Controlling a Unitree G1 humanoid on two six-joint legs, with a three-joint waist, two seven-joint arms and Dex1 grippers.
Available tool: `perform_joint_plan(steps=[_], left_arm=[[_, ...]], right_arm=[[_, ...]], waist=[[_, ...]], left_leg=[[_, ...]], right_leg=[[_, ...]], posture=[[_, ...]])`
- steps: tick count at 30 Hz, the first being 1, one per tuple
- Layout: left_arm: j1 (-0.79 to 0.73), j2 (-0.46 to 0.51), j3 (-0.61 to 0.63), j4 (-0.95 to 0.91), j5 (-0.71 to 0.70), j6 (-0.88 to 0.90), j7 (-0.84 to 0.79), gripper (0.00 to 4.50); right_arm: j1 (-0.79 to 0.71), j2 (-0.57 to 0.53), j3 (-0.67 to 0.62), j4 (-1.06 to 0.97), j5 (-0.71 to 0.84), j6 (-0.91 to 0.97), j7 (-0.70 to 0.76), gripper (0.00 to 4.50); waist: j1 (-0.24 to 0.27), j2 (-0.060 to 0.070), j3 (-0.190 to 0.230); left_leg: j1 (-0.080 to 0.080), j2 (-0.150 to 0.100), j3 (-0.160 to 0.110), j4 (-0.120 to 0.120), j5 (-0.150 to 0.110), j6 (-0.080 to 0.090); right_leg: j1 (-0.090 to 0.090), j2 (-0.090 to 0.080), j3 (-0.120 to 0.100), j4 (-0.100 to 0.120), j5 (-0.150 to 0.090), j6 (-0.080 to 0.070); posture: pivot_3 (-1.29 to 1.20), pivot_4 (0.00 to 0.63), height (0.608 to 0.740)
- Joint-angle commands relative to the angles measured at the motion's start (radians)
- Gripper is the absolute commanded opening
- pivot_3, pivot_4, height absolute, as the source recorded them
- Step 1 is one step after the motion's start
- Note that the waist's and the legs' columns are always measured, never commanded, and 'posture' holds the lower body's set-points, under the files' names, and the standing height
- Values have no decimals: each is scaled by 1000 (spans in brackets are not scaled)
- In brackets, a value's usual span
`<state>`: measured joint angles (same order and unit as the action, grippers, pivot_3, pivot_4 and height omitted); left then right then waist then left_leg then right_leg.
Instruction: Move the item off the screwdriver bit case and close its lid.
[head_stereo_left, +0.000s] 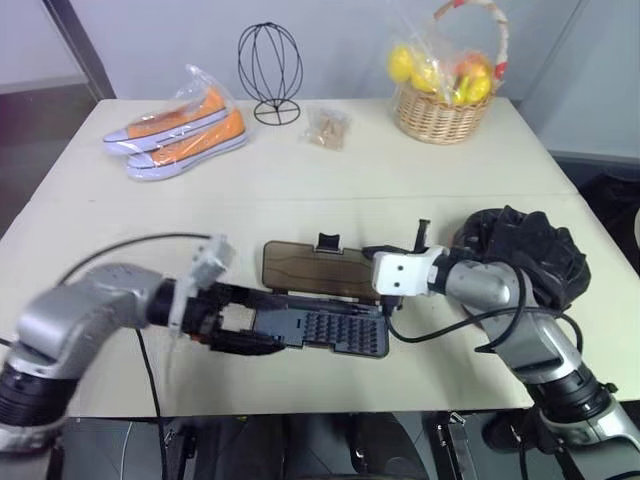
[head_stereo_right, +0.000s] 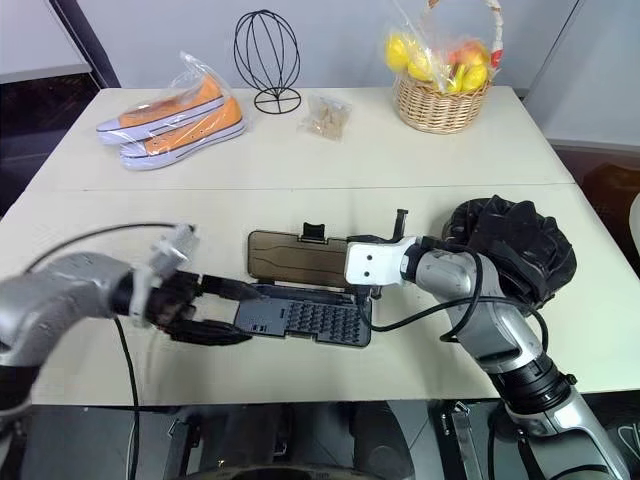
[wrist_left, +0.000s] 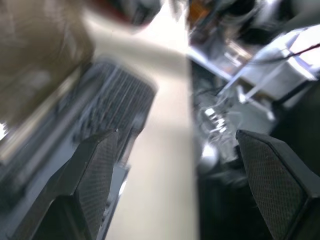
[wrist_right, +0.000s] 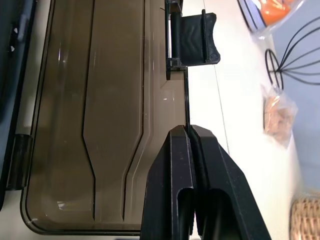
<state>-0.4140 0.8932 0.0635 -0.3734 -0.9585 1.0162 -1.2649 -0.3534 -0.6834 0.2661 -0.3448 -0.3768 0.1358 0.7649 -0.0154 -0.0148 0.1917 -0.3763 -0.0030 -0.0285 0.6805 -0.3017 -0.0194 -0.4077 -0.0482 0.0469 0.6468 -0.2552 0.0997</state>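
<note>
Pale beige table (head_stereo_left: 330, 180) against a plain light wall (head_stereo_left: 350, 40), dark floor (head_stereo_left: 40, 130) alongside.

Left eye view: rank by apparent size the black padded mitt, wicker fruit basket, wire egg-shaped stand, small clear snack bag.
1. Black padded mitt, though it sits nearer the camera.
2. Wicker fruit basket.
3. Black wire egg-shaped stand.
4. Small clear snack bag.

No legible text or labels.

closed right gripper (wrist_right: 189, 131) pinching lid (wrist_right: 100, 110) edge; latch tab (wrist_right: 196, 39) beyond
</note>
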Motion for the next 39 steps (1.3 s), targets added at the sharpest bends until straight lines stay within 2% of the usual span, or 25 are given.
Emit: perform_joint_plan(steps=[1, 3, 5, 10, 15, 18, 21, 27, 31, 35, 36, 39], left_arm=[[-153, -58, 83, 138, -105, 58, 80, 3898], [-283, -119, 118, 316, -78, 46, 174, 3393], [-383, -165, 112, 497, 43, -61, 248, 2644], [-523, -224, -24, 882, 367, -404, 245, 55], [-508, -289, -259, 1139, 709, -793, 178, 14], [-496, -317, -290, 1202, 775, -898, 126, 14], [-472, -348, -280, 1169, 756, -883, 35, 14], [-440, -364, -251, 1068, 727, -803, -47, 14], [-425, -350, -237, 974, 685, -687, -120, 14], [-418, -342, -233, 941, 692, -676, -132, 14], [-419, -344, -231, 943, 694, -675, -131, 0], [-421, -351, -225, 945, 697, -673, -133, 0]], right_arm=[[-1, -8, -15, -12, -5, -45, -14, 0], [0, -10, -15, -12, -7, -55, -16, 0], [2, -10, -17, -16, -7, -58, -16, 0], [1, -8, -23, -28, -9, -61, -14, 0], [-4, -5, -24, -45, -15, -59, -15, 0], [-4, -5, -24, -50, -19, -59, -15, 0], [0, -6, -23, -58, -23, -54, -13, 0], [2, -7, -28, -70, -25, -46, -8, 0], [5, -11, -32, -79, -23, -39, -5, 0], [5, -3, -50, -88, 2, -2, 7, 0], [5, -3, -54, -90, 6, 5, 9, 567], [6, -11, -69, -115, 21, 22, 20, 1804]], waist=[[0, -1, 0], [4, -1, 0], [1, -2, 0], [-4, -1, 0], [2, -1, 0], [1, -2, 0], [2, -2, 1], [0, -2, 1], [-2, -2, 1], [0, -2, 1], [1, -2, 1], [3, -2, 1]], left_leg=[[0, 0, 0, 0, 0, 0], [0, -1, -1, 1, 0, 0], [0, -2, -1, 2, 0, 0], [0, -4, 0, -1, 0, 0], [-10, -4, 0, 1, 1, -1], [-17, -5, 0, 1, 1, -2], [-21, -4, 0, 1, 2, -3], [-20, -4, -1, 2, 1, -2], [-20, -4, -1, 2, 1, -2], [-20, -4, -1, 2, 1, -2], [-20, -4, -1, 2, 1, -2], [-20, -4, -1, 3, 1, -2]], right_leg=[[0, 0, 0, 0, 0, 0], [1, 0, 0, 0, 0, 0], [1, 1, -1, 0, 1, 2], [-1, 2, 0, 0, 1, 3], [-9, 1, 0, 0, 2, 3], [-17, 0, 0, 1, 2, 3], [-20, 1, -1, 1, 2, 3], [-20, 1, -1, 2, 2, 3], [-20, 1, -1, 2, 2, 3], [-20, 1, -1, 2, 2, 3], [-20, 1, -1, 2, 2, 3], [-19, 1, -1, 2, 2, 3]], posture=[[0, 150, 740], [0, 150, 740], [0, 150, 740], [0, 150, 740], [0, 150, 740], [0, 150, 740], [0, 150, 740], [0, 150, 740], [0, 150, 740], [0, 150, 740], [0, 150, 740], [0, 150, 740]])
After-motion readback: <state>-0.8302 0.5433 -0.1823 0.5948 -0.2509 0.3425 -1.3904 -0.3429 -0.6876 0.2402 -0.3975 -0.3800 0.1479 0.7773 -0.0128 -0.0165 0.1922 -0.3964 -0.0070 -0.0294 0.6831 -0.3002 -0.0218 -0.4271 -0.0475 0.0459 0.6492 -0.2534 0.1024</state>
